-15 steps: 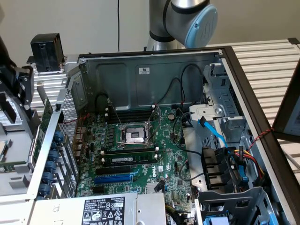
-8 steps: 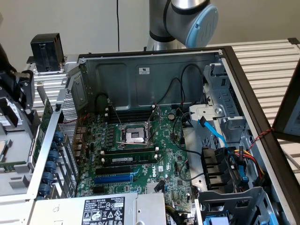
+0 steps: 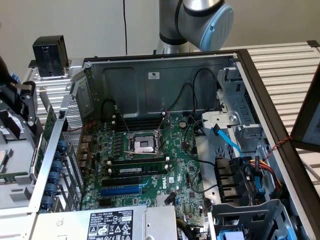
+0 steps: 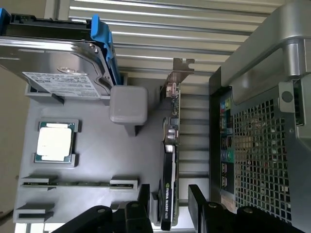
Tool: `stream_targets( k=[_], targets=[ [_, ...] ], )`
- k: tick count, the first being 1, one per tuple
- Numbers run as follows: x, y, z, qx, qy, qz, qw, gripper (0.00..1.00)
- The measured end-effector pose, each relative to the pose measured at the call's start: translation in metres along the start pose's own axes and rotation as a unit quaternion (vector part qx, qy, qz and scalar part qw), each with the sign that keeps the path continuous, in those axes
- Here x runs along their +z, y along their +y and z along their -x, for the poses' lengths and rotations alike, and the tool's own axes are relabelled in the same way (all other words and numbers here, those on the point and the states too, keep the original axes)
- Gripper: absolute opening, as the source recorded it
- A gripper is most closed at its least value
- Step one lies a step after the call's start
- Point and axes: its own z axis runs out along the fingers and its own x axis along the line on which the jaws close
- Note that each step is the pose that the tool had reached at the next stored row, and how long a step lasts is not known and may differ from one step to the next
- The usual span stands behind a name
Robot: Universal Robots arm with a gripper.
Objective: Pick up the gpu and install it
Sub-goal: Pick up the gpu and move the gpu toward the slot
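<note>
The gripper [image 4: 170,194] stands spread wide, its two black fingers [image 4: 197,199] on either side of the black-shrouded end of the gpu [image 4: 169,174], with a sliver of grey showing on each side, so nothing is pinched yet. The gpu stands on edge in the grey tray [image 4: 92,165], its metal bracket at the far end from the fingers, just beside the perforated wall of the computer case [image 4: 262,145]. A hard drive [image 4: 53,58], a processor chip [image 4: 54,143] and a memory stick [image 4: 77,183] share the tray, well apart from the card. In the exterior view the motherboard [image 3: 185,195] fills the middle of the frame, with a bare blue slot [image 3: 120,190] toward the lower left. The step in hand looks like the grasp. To do it well, the fingers should sit square to the card's flat faces and evenly spaced, so that closing does not tip it. The pads are best placed on firm shroud and board, and deep enough that the card cannot pivot.
</note>
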Motion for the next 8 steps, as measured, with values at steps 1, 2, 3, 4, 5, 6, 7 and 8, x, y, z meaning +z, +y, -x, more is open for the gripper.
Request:
stream_targets(
  k=[1,2,3,4,5,6,7,8],
  targets=[
    [0.0018,-0.0004,0.0,0.0,0.0,0.0,1.0,0.45],
    [0.0036,-0.0004,0.001,0.001,0.0,0.0,1.0,0.45],
    [0.0055,-0.0002,0.001,0.001,0.0,-0.0001,1.0,0.45],
    [0.0073,-0.0001,0.002,0.001,-0.0001,-0.0004,1.0,0.45],
    [0.0088,0.0001,0.003,0.001,-0.0001,-0.0008,1.0,0.45],
    [0.0101,0.0006,0.003,0.001,-0.0001,-0.0015,1.0,0.45],
    [0.0112,0.0012,0.004,0.001,-0.0001,-0.0036,1.0,0.45],
    [0.012,0.002,0.004,0.001,0.0,-0.0064,1.0,0.45]
  ],
)
